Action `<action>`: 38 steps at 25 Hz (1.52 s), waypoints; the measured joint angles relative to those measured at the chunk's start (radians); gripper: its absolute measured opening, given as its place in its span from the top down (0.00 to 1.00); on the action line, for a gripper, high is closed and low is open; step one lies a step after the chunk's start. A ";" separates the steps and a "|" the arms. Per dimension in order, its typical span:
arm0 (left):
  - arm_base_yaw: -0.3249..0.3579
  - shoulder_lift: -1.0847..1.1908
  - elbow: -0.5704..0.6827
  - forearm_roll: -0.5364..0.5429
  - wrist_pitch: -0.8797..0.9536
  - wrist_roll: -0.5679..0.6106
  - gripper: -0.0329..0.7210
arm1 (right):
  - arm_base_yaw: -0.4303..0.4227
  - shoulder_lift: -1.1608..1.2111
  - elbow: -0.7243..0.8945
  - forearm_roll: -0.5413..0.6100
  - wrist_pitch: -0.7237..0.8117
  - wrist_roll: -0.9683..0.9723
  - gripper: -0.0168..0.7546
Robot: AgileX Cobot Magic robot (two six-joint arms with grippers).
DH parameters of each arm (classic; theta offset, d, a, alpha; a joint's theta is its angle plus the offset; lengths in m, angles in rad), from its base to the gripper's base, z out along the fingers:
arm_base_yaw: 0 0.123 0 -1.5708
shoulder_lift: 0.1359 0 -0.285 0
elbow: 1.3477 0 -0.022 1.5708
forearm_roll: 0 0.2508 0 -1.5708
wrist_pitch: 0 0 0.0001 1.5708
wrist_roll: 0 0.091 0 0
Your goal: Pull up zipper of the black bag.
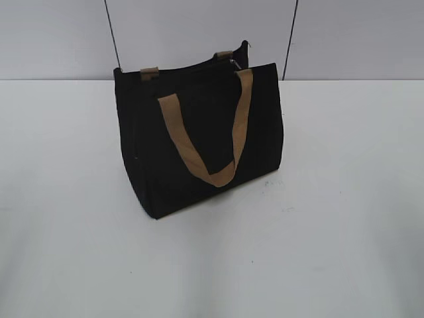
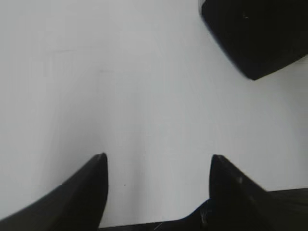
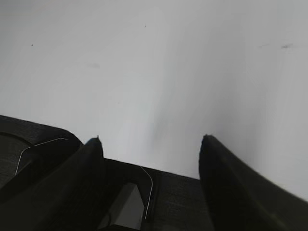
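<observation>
We see bag (image 1: 199, 139) upright on table (image 1: 344, 252), zipper (image 1: 234, 63) on top, easy reach. Our left gripper (image 2: 156, 163) and right gripper (image 3: 149, 142): fingers apart, empty, waiting.

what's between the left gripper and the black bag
Nothing: in the left wrist view, only bare white table separates the open left gripper from the bag.

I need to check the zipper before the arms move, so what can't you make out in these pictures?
- Zipper: exterior view, a tiny silvery glint; its track hides behind the bag's front panel.
- Black bag: left wrist view, one corner, cut off by the frame.
- Both arms: absent from the exterior view.
</observation>
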 joint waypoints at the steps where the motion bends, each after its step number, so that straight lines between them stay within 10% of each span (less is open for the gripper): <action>1: 0.000 -0.027 0.014 -0.007 0.000 0.000 0.30 | 0.000 -0.028 0.018 0.003 0.001 0.000 0.35; 20: 0.000 -0.533 0.081 -0.040 0.041 0.001 0.31 | 0.000 -0.512 0.048 0.009 0.071 0.000 0.35; 38: 0.000 -0.542 0.081 -0.042 0.042 0.003 0.31 | 0.000 -0.647 0.058 0.008 0.067 0.003 0.35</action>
